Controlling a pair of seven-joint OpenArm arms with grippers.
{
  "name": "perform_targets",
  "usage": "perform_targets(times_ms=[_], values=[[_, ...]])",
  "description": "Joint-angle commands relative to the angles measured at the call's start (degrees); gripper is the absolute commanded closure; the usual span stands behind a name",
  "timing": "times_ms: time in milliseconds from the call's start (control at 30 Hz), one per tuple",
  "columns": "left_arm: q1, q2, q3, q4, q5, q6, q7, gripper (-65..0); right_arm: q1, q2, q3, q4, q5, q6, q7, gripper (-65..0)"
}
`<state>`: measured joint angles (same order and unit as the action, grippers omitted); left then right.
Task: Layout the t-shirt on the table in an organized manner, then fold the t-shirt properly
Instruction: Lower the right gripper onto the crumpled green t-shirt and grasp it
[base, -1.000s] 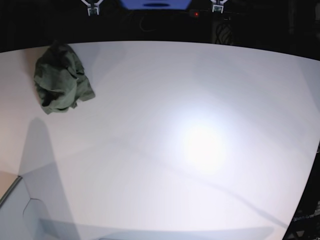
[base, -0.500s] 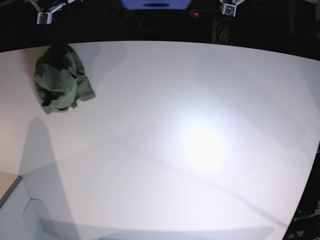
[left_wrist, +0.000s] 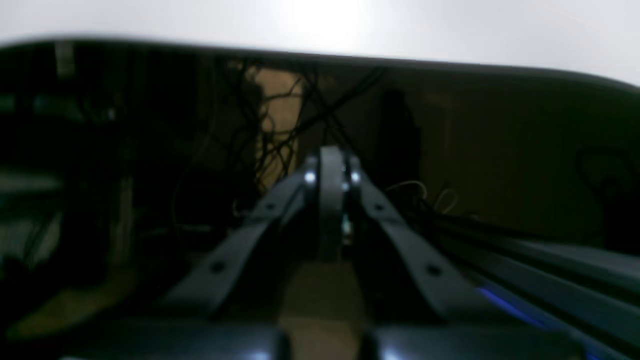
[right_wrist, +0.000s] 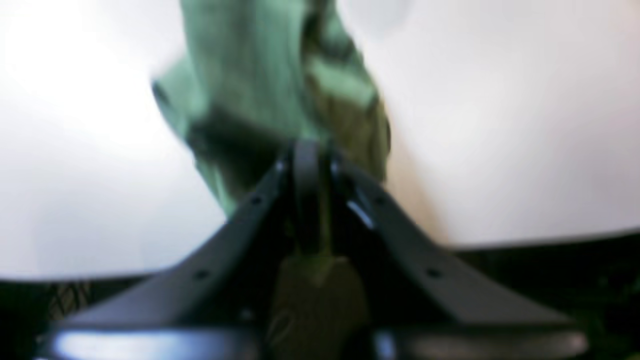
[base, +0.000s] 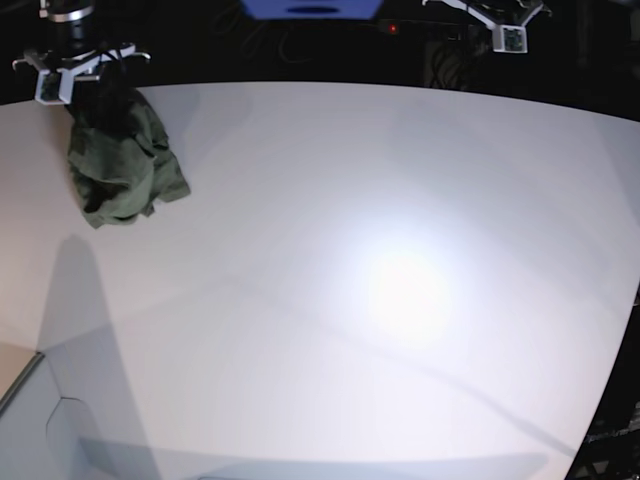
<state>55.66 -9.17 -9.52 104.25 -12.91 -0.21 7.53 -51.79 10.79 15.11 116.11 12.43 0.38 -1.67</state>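
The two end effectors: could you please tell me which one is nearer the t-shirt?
The right end effector, at the table's far edge beside the crumpled t-shirt; the left end effector hangs beyond the opposite end.

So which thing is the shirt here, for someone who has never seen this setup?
Start from the big white table that fills the base view. Near its far left corner lies a crumpled olive-green bundle, the t-shirt. It is the only cloth and the only coloured thing on the white surface.

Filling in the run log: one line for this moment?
t-shirt: crumpled, table corner | right gripper: above shirt, no grip | left gripper: shut, off table
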Motion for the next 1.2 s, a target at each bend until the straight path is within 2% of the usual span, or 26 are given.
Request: perform_targets(times_ms=[0,200,300,367,433,567,633,767,833,900,933,1167], values=[[0.9,-0.2,-0.9,0.9,-0.5,0.0,-1.4,-0.1,-0.6,0.5,0.6,1.1,0.0,0.0,1.7,-9.7],[0.8,-0.2,-1.8,1.3,-1.3,0.0,-1.4,-0.4,2.7,0.6,0.8,1.2,0.0,0.0,1.7,-29.0],[0.5,-0.2,-1.8,1.3,-1.3,0.0,-1.4,-0.5,3.8,0.6,0.8,1.1,-0.1,0.0,1.5,-33.9],[0.4,-0.2,-1.8,1.4,-1.6,0.0,-1.4,-2.7,4.5,0.6,0.8,1.0,-0.1,0.0,1.5,-34.7],[0.3,-0.2,-1.8,1.5,-1.6,0.0,-1.4,-10.6,5.7,0.6,0.8,0.9,-0.2,0.0,1.5,-34.7],[0.2,-0.2,-1.8,3.7,-1.6,0.0,-1.4,-32.3,7.7,0.6,0.8,0.1,-0.2,0.0,0.0,-34.7],[0.2,-0.2,-1.8,4.7,-1.5,0.0,-1.4,-36.9,9.9,0.6,0.8,0.1,-0.2,0.0,-4.2,-34.7],[-0.9,-0.2,-1.9,5.4,-1.3,0.0,-1.4,-37.0,14.0,0.7,0.8,0.0,-0.1,0.0,-11.8,-30.6],[-1.1,-0.2,-2.8,5.3,-1.6,0.0,-1.4,-37.0,15.1,0.7,0.8,0.1,0.0,0.1,-13.2,-20.2],[-1.3,-0.2,-3.4,5.3,-1.6,0.0,-1.4,-37.0,15.8,0.7,0.8,0.2,0.0,0.1,-13.6,-4.0],[-1.3,-0.2,-3.8,5.3,-1.6,0.0,-1.4,-37.0,16.3,0.7,0.8,0.2,0.0,0.1,-13.8,0.0],[-1.4,-0.2,-5.5,5.5,-1.7,0.0,-1.4,-37.0,22.6,0.7,0.4,0.8,0.0,0.1,-13.8,0.0]])
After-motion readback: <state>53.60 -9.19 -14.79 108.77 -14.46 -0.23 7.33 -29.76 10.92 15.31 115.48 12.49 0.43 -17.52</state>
